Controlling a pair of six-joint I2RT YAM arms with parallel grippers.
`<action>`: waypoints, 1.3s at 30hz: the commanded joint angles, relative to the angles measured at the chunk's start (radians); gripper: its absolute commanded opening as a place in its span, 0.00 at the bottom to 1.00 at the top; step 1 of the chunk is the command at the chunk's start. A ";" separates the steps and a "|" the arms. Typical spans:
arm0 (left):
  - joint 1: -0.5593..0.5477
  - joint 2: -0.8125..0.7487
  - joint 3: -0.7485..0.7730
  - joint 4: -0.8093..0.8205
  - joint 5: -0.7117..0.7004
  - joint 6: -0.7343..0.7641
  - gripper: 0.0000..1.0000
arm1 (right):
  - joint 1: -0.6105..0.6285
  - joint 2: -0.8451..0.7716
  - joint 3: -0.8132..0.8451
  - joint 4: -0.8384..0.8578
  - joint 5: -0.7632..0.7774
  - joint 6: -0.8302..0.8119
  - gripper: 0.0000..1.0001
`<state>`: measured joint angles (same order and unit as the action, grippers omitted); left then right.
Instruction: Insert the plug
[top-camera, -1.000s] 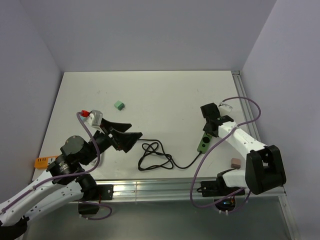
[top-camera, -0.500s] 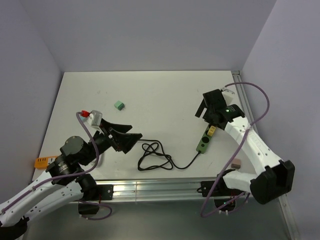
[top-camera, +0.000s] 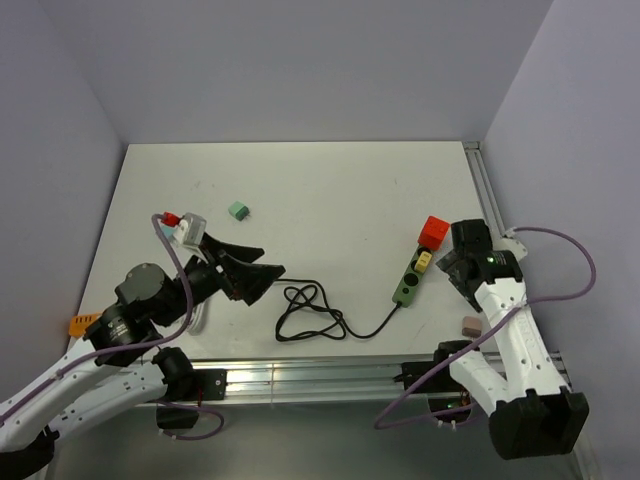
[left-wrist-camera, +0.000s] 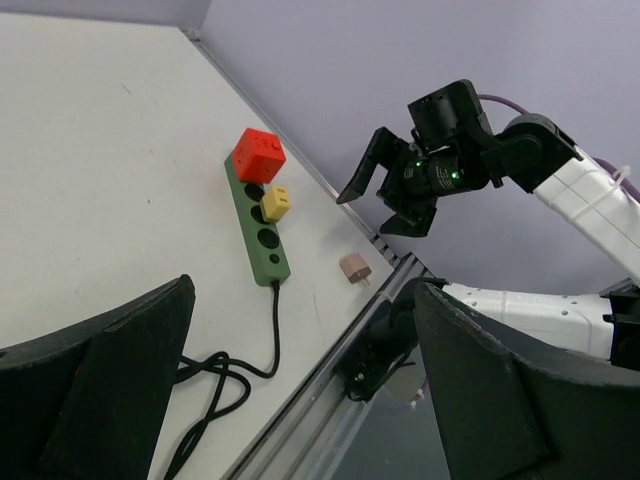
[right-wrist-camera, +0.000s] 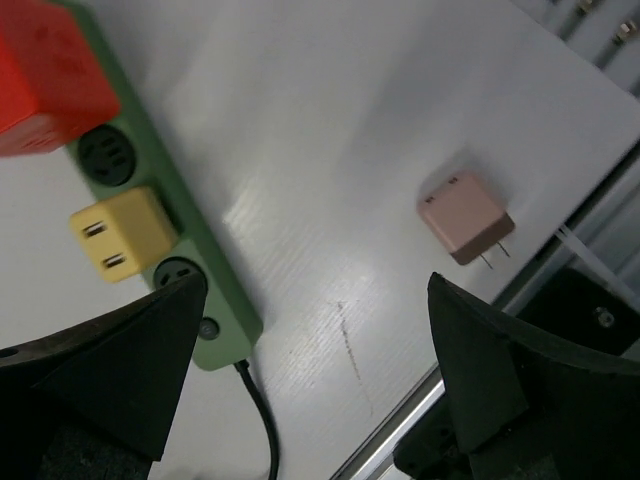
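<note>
Pink plug (right-wrist-camera: 464, 216) lies loose on the counter (top-camera: 300, 180) near the green strip (top-camera: 405, 290) — right fingers (right-wrist-camera: 110, 370) and left fingers (left-wrist-camera: 100, 400) gape empty; pick-up step: right should descend and pinch it.

Power strip (top-camera: 405, 290) left of loose plug (top-camera: 471, 325)

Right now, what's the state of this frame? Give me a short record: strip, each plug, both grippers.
power strip: green, flat on the table, black cord at its near end
red plug: on the strip's far end
yellow plug: in the strip, one free socket from the red
pink plug: loose on the table, right of the strip
left gripper: open, empty
right gripper: open, empty
</note>
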<state>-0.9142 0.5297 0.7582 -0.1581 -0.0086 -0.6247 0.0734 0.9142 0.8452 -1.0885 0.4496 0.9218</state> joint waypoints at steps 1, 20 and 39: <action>0.000 0.053 0.056 -0.034 0.048 -0.033 0.97 | -0.122 -0.047 -0.055 -0.091 0.015 0.117 0.98; 0.000 0.064 0.047 -0.003 0.216 -0.211 0.92 | -0.492 -0.043 -0.236 0.016 -0.133 0.223 0.98; 0.000 0.062 0.059 -0.001 0.177 -0.181 0.93 | -0.526 0.169 -0.273 0.203 -0.071 0.192 0.92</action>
<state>-0.9142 0.5816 0.8108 -0.2058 0.1776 -0.8085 -0.4458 1.0653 0.5667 -0.9302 0.3248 1.1233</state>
